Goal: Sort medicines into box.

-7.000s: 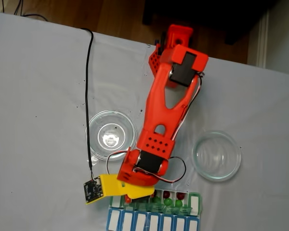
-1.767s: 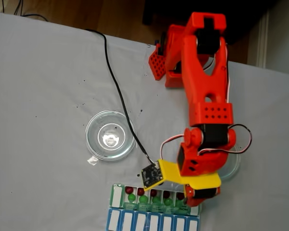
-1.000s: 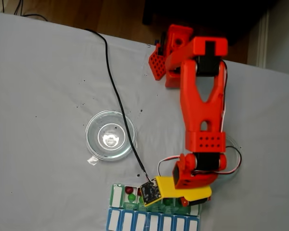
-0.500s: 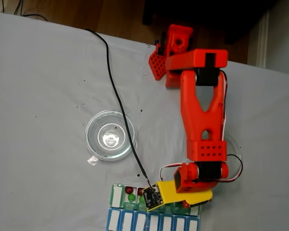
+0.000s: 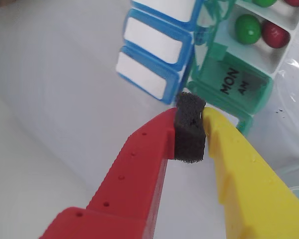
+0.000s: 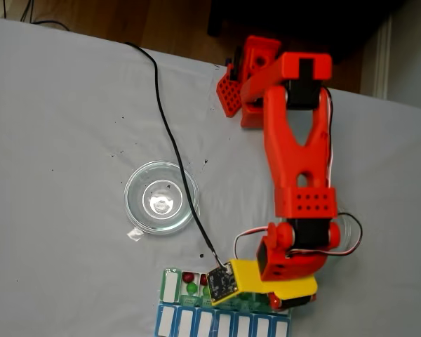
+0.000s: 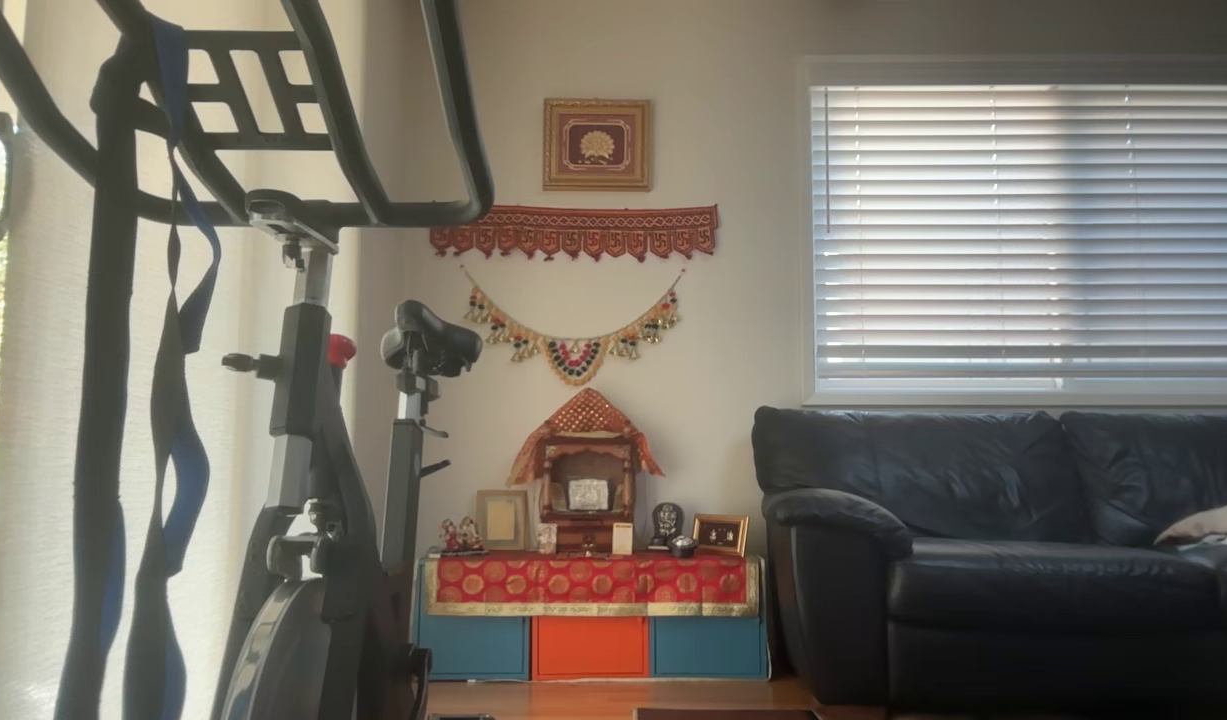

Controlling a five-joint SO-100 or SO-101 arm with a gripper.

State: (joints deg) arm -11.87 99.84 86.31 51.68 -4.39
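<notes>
Wrist view is showing the tool (image 5: 194,124) closed, its red and yellow fingers pressing only a black foam pad between them and carrying no ball, hovering just beside the MON end of the box (image 5: 239,84). The box is sitting at the near edge of the tabletop (image 6: 70,140) in the fixed view, touching a blue row of compartments (image 5: 154,55). A green medicine (image 5: 248,28) and a dark red one (image 5: 275,36), both glossy, are lying together in one open compartment. Sorting is judged nearly finished; the next move is calling for lifting clear without snagging the lids.
</notes>
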